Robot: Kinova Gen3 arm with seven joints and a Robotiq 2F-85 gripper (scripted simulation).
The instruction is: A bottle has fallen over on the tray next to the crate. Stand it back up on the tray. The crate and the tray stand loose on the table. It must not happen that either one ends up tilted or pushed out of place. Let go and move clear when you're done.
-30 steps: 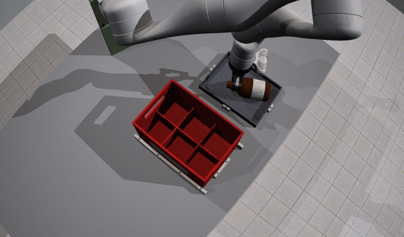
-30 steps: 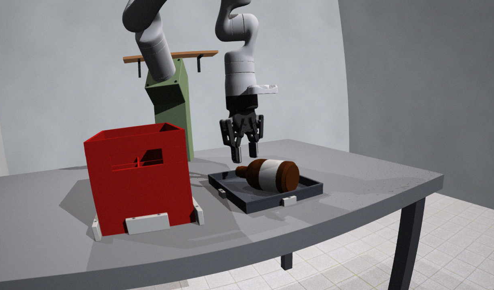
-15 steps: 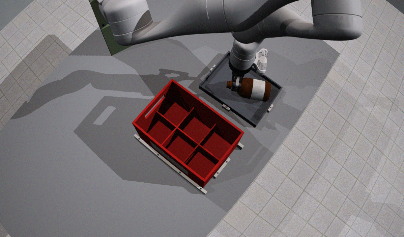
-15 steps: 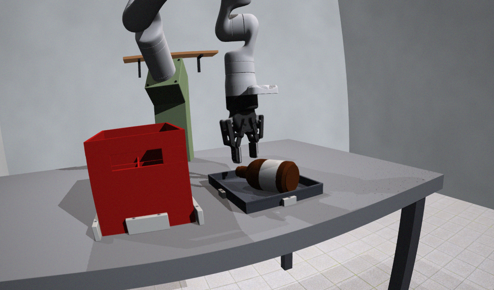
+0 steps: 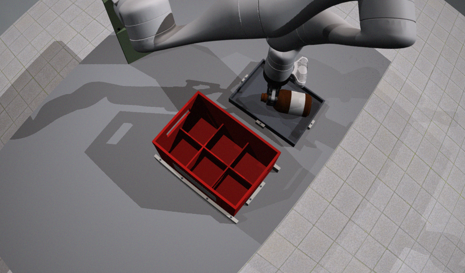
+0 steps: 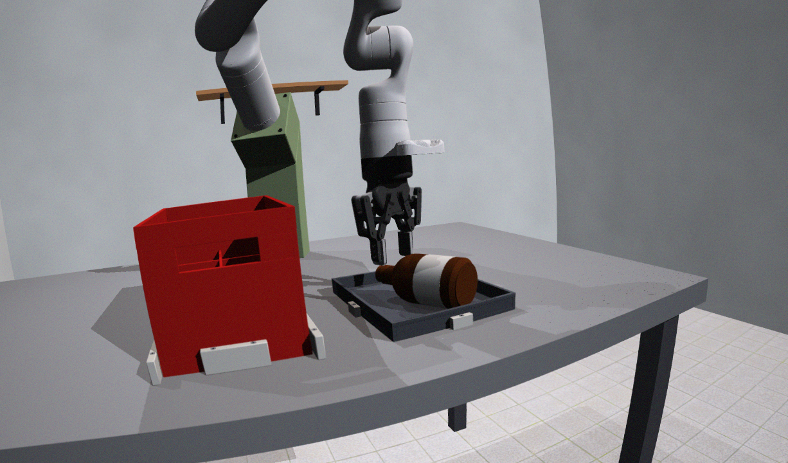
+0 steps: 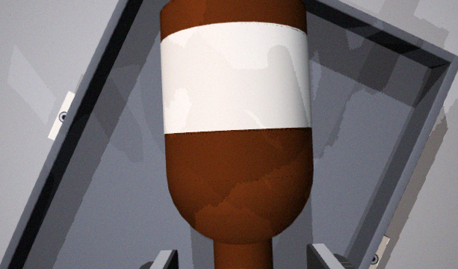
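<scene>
A brown bottle [image 5: 285, 101] [image 6: 405, 276] [image 7: 237, 157] with a white label lies on its side on the dark grey tray [image 5: 278, 134] [image 6: 394, 332] [image 7: 419, 57]. Its neck points toward the crate side and its base toward the tray's far right corner area in the top view. My gripper [image 6: 392, 251] [image 7: 242, 258] is open, pointing down above the bottle's neck. The fingertips stand on either side of the neck in the wrist view and are higher than it in the exterior view. Nothing is between the fingers. The bottle's mouth is out of the wrist view.
A red crate [image 5: 203, 146] [image 6: 223, 310] with empty compartments stands beside the tray, taller than it. Pale blocks with screws [image 5: 197, 188] [image 6: 235, 357] sit along the crate's foot, and small ones [image 5: 260, 123] [image 6: 461, 320] along the tray. A green pedestal [image 6: 276, 172] stands behind.
</scene>
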